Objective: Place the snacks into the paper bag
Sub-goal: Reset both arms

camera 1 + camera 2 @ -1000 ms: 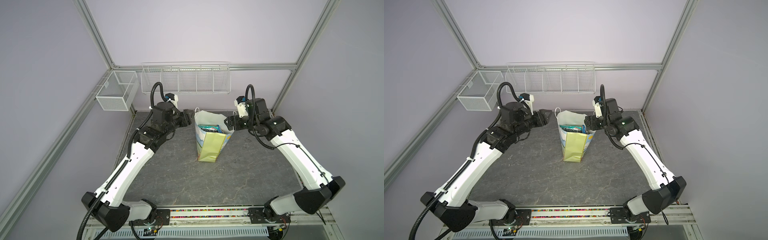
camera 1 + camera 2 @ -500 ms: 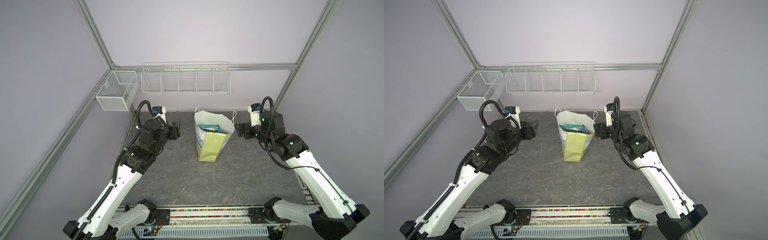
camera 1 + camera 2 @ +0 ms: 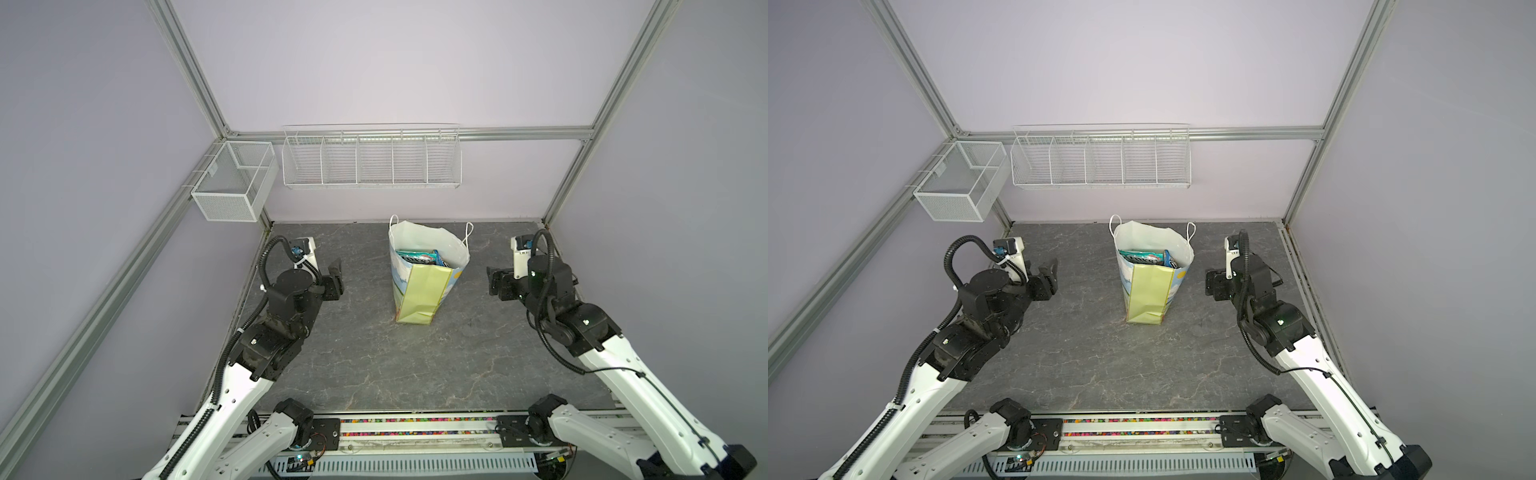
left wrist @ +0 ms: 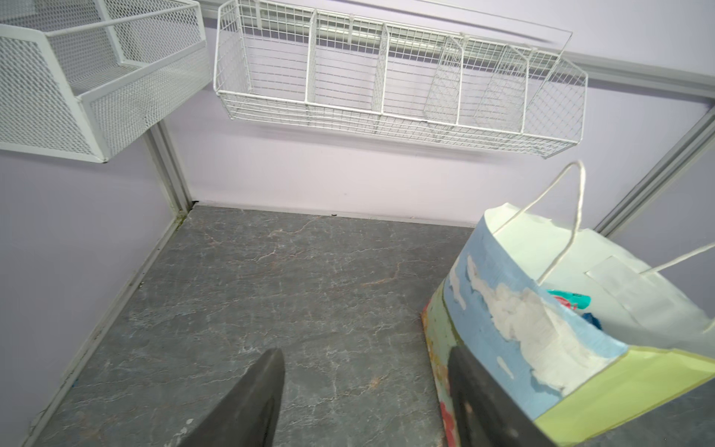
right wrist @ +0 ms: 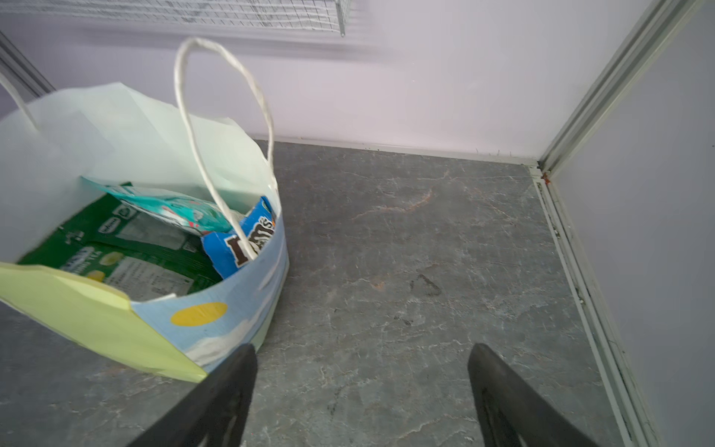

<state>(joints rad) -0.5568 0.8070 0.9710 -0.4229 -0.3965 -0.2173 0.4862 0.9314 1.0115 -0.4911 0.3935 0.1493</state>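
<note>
Grey, possibly vinyl, tabletop (image 3: 374,353) bears paper bag (image 3: 422,295); lilac walls (image 3: 395,62).

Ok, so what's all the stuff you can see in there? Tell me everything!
tall paper gift bag: one, yellow-green sides, blue-white faces, upright mid-table
teal glossy snack packet: one, teal, inside the bag, on top
green flat snack packet: one, green, inside the bag, under the teal one
blue M&M's snack packet: one, blue, inside the bag, against its wall
long white wire basket: one, white, back wall
small white mesh basket: one, white, back corner
grey marbled tabletop: one, grey
left robot arm, right robot arm: two, white and black, either side of the bag
left pincer: one, black, open, empty
right pincer: one, black, open, empty
</note>
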